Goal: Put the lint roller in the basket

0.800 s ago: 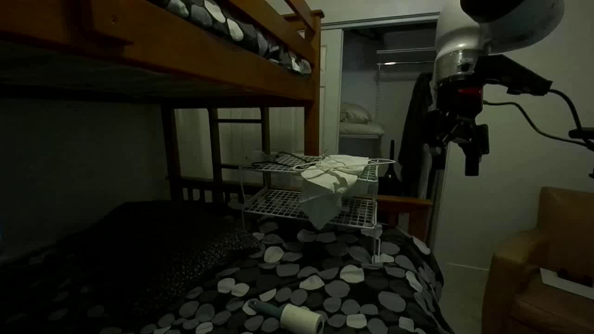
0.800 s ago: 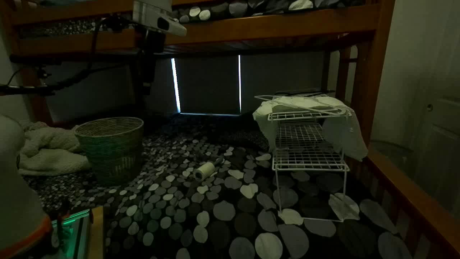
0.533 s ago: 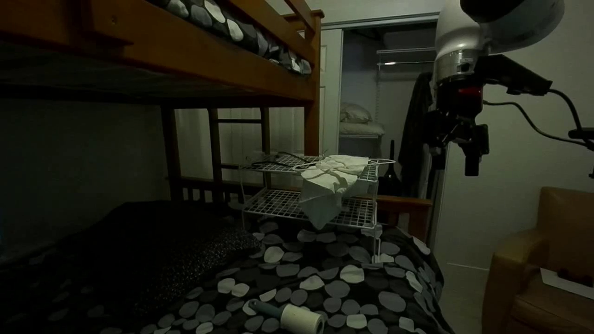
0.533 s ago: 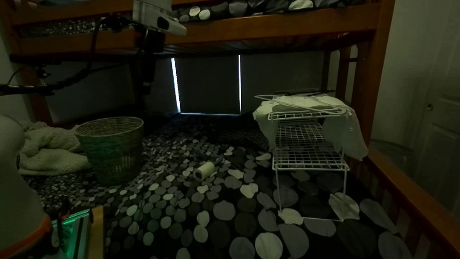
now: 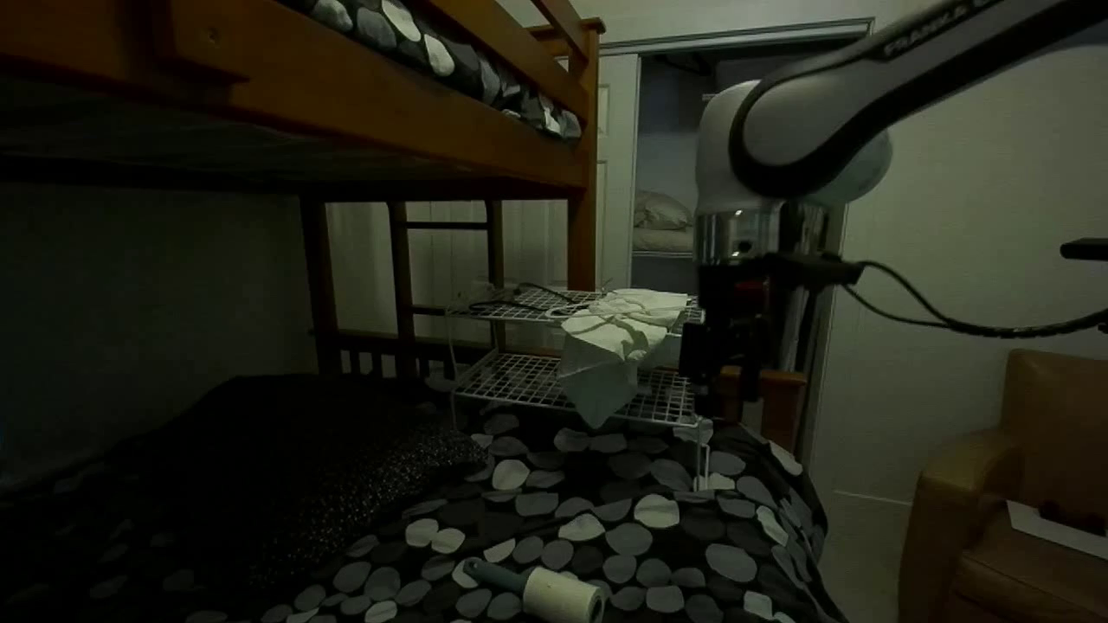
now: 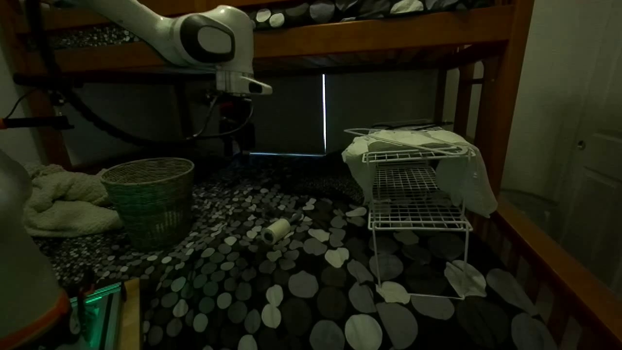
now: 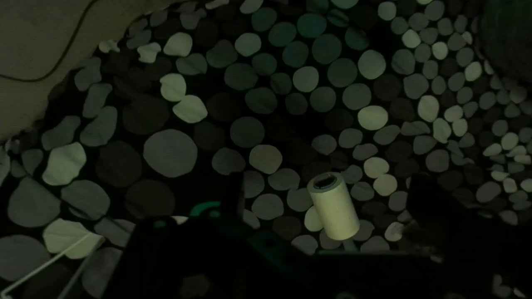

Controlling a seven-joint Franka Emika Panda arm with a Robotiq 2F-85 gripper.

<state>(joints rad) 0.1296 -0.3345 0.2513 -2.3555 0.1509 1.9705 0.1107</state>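
Observation:
The lint roller, a white roll with a slim grey-green handle, lies on the dotted bedspread in both exterior views [image 5: 563,595] [image 6: 277,231]. It also shows in the wrist view [image 7: 333,207], handle partly hidden behind the gripper. The basket [image 6: 150,214] is a round woven one standing upright on the bed, left of the roller in an exterior view. A dark shape at the wrist view's top right may be its side. My gripper [image 7: 328,182] is open and empty, its fingers either side of the roller in the picture. It hangs well above the bed in both exterior views [image 5: 725,402] [image 6: 238,149].
A white wire rack [image 6: 420,223] draped with white cloth stands on the bed. The upper bunk's wooden rail [image 6: 379,39] runs overhead. A cream blanket [image 6: 70,204] lies beside the basket. A dark pillow [image 5: 346,467] lies on the bed. A tan armchair [image 5: 969,484] stands beyond.
The arm is still between the two earlier moments. Since then, my gripper has moved lower, leftward in an exterior view and rightward in the opposite one. The roller and basket have not moved.

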